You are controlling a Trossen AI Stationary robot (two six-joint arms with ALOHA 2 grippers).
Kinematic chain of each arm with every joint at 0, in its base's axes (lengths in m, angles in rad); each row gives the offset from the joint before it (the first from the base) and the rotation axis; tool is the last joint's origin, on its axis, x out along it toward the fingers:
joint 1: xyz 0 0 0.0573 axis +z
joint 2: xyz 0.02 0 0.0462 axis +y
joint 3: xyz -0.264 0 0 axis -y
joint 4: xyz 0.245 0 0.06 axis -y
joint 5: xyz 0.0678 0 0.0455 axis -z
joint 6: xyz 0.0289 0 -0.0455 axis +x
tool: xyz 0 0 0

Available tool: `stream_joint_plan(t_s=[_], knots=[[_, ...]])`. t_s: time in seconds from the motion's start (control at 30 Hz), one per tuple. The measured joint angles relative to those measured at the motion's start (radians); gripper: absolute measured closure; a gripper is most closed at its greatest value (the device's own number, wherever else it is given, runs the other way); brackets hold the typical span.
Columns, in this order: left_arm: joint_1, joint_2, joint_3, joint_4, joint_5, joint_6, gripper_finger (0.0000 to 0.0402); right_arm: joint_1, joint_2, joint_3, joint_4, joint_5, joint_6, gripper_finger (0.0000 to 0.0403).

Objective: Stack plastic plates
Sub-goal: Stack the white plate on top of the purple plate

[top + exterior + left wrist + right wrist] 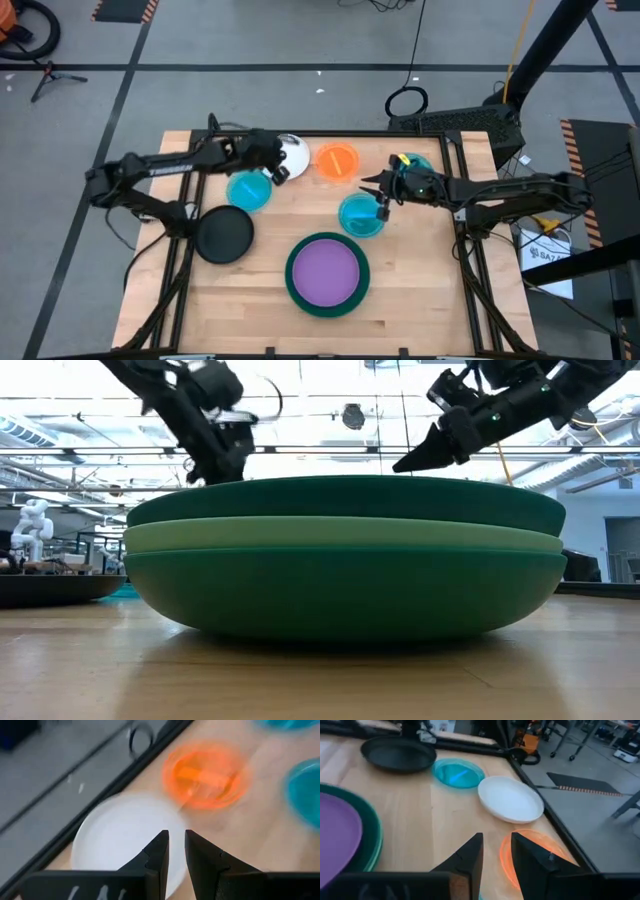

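Note:
A purple plate (327, 270) lies on a stack of green plates (291, 287) at the table's near middle; the low view shows that stack (340, 536) as dark green, light green and dark green layers. A black plate (224, 235) lies on the table at the left. A cyan plate (249, 190), a white plate (296, 155) and an orange plate (337, 160) lie along the far side. My left gripper (277, 170) hovers over the white plate's near rim (125, 832), its fingers a narrow gap apart and empty. My right gripper (382, 205) hangs over the right rim of a second cyan plate (358, 216), slightly open and empty.
A third cyan plate (413, 165) lies partly under my right arm near the far right. A black frame (330, 133) runs along the table's far edge. Bare wood lies at the near left and near right (420, 300).

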Motion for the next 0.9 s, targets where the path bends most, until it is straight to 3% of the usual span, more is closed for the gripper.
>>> stream_joint_plan(t_s=[0.2, 0.4, 0.5, 0.67, 0.9], knots=[[0.199, 0.171, 0.146, -0.212, 0.031, 0.062, 0.0332, -0.006, -0.009, 0.000, -0.003, 0.002, 0.006, 0.0310], [0.397, 0.370, 0.287, -0.355, 0.253, 0.135, 0.0332, -0.007, -0.009, 0.000, -0.008, 0.002, 0.003, 0.0310], [0.470, 0.465, 0.337, -0.439, 0.290, 0.130, 0.0332, -0.006, -0.009, 0.000, -0.001, 0.002, -0.005, 0.0310], [0.535, 0.551, 0.370, -0.464, 0.292, 0.141, 0.0332, -0.006, -0.009, 0.000, -0.001, 0.002, -0.017, 0.0310], [0.549, 0.557, 0.384, -0.457, 0.293, 0.173, 0.0332, -0.006, -0.009, 0.001, -0.001, 0.002, -0.023, 0.0310]])
